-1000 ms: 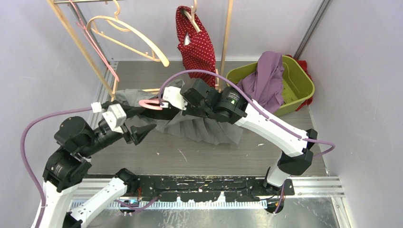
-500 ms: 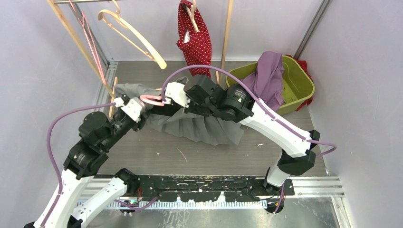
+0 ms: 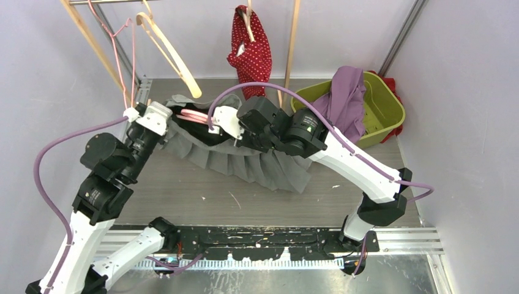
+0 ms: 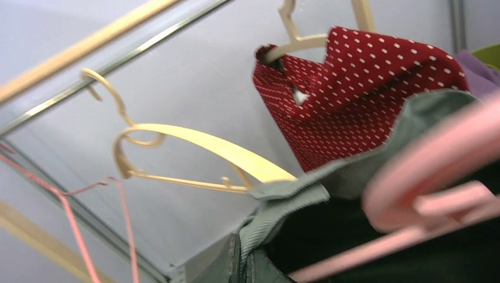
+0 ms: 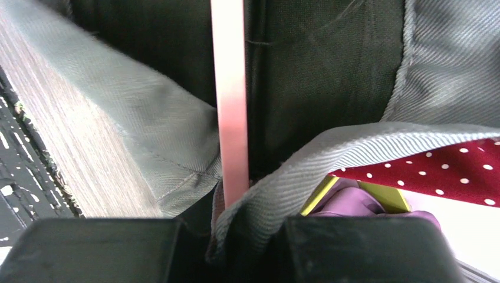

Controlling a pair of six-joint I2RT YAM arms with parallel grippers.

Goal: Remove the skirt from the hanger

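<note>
The left tool (image 4: 243, 268), shut on the waistband of the grey skirt (image 3: 245, 162), seems placed to tug it off the pink hanger (image 5: 230, 88), while the right tool (image 5: 230, 250) clamps cloth over that bar, the skirt stretched between the 2.

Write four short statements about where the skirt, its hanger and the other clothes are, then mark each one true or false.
1. The pink hanger runs inside the waistband of the grey skirt. True.
2. The red dotted garment lies in the green basket. False: the red dotted garment hangs at the back, and a purple garment drapes over the green basket.
3. The left tool is shut on the grey skirt's waistband. True.
4. The right tool hovers open, clear of the grey skirt. False: it is shut on the pink hanger at the waistband.
</note>
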